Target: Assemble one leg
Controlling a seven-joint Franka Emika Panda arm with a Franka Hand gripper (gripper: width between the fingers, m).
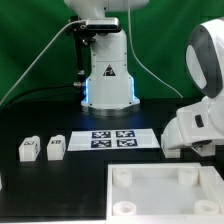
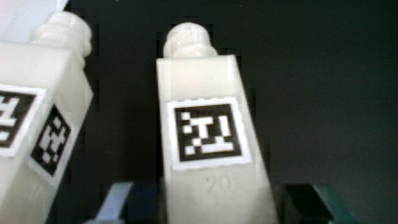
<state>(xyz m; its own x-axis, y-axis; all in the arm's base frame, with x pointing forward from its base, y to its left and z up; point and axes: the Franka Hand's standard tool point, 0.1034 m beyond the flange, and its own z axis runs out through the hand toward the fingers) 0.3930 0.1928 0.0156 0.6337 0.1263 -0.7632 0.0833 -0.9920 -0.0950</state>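
1. Exterior view: two small white plastic tagged legs (image 1: 28,149) sit on the black tabletop (image 1: 60,192) at the exterior view's left; my pincer is hidden here.
2. Wrist view: pincer (image 2: 222,205) closed on one leg (image 2: 214,110); its twin (image 2: 36,110) stands just beside and risks getting bumped, I reckon.

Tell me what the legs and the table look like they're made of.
The leg is probably hard white plastic with a matte finish: smooth flat faces and a rounded, moulded-looking peg on top. Its tag looks like a printed sticker. The table is black and matte with no glare; whether it is cloth or a mat is unclear.
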